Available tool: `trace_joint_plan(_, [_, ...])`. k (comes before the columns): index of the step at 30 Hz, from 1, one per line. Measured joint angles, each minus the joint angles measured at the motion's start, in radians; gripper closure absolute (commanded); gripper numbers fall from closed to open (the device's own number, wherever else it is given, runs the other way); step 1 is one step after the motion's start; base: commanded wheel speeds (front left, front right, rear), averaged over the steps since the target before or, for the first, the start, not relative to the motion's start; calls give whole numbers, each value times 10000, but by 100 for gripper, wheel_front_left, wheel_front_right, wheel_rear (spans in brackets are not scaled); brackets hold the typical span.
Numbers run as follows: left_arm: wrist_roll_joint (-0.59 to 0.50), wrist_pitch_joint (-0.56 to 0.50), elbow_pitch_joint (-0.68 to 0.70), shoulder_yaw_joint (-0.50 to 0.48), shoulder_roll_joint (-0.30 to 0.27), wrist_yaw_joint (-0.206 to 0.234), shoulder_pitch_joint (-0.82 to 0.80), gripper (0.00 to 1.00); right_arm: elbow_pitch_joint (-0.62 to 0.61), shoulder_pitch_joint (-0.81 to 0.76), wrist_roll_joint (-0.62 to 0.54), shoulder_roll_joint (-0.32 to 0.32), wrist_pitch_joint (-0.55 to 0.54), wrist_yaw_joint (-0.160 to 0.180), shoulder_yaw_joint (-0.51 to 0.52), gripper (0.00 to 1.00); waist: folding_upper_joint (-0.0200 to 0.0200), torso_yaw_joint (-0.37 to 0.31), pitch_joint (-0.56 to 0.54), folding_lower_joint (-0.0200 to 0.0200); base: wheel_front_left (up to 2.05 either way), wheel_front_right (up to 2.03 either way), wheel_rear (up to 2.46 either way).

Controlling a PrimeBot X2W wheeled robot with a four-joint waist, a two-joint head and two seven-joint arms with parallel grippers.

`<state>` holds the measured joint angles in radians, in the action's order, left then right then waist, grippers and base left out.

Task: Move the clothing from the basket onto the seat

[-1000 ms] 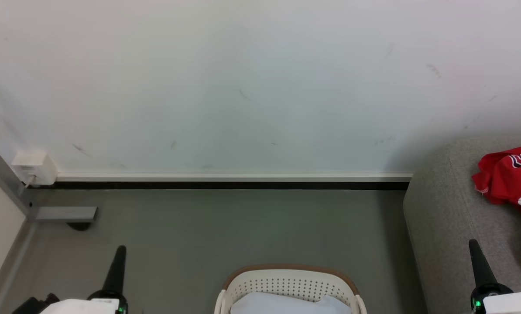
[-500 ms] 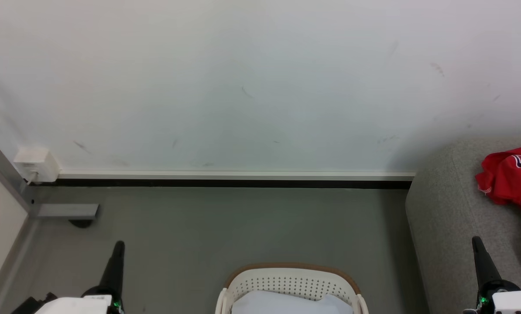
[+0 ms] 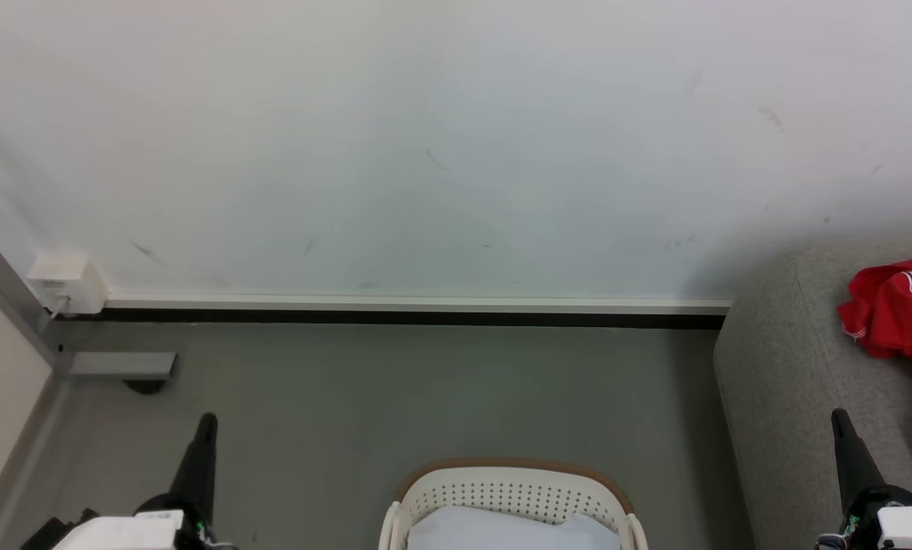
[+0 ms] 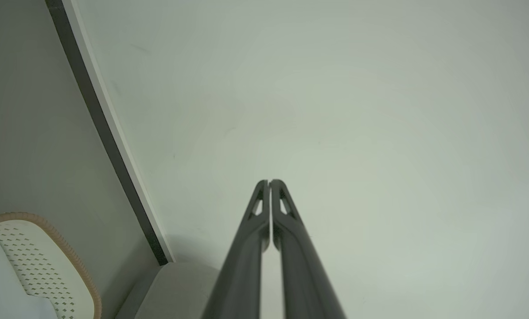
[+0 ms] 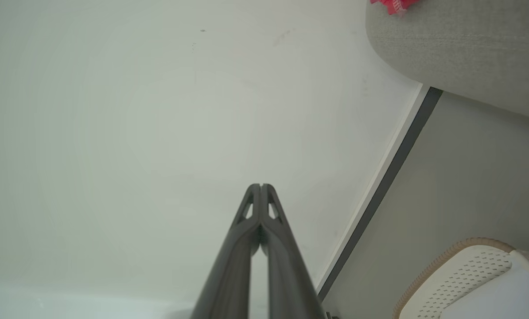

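Note:
The red clothing (image 3: 899, 313) with white stripes lies crumpled on the grey seat (image 3: 784, 382) at the right edge of the head view, and a scrap of the clothing (image 5: 390, 3) shows in the right wrist view. The cream basket (image 3: 509, 496) with a tan rim stands on the floor at bottom centre, with something pale blue-white (image 3: 502, 531) inside. My left gripper (image 3: 205, 424) is shut and empty, left of the basket. Over the seat's front, my right gripper (image 3: 839, 420) is shut and empty too. Each wrist view shows its fingers pressed together, left gripper (image 4: 269, 181) and right gripper (image 5: 260, 186).
A white wall with a dark baseboard (image 3: 410, 317) closes the back. A white socket box (image 3: 66, 283) and a grey metal foot (image 3: 120, 365) sit at the left. Grey floor (image 3: 425, 397) lies between basket and wall.
The whole head picture has shifted slightly, so the camera has moved. Both grippers stay shut, and the clothing, basket and seat lie as before.

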<state>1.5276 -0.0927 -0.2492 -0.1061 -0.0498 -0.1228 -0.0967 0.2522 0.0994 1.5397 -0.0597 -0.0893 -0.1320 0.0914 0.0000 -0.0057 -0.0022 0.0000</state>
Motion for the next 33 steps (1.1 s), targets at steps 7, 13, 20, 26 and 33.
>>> trace_joint_plan(7, [453, -125, 12, -44, 4, -15, -44, 100, -29, 11, 380, 38, -146, 0, 113, 100, 0, 31, 29, 0, 0, 0, 0])
trace_joint_plan(13, [777, -213, 21, -79, 6, -46, -81, 100, -48, 22, 725, 75, -242, 0, 198, 100, 0, 57, 53, 0, 0, 0, 0])
trace_joint_plan(20, [777, -213, 23, -79, 6, -58, -85, 100, -54, 25, 736, 84, -242, 0, 207, 100, 0, 58, 53, 0, 0, 0, 0])
trace_joint_plan(26, [777, -213, 25, -82, 6, -59, -87, 100, -56, 26, 736, 88, -242, 0, 211, 100, 0, 58, 53, 0, 0, 0, 0])
trace_joint_plan(33, [777, -213, 25, -82, 6, -59, -87, 100, -56, 27, 736, 90, -244, 0, 213, 100, 0, 58, 53, 0, 0, 0, 0])
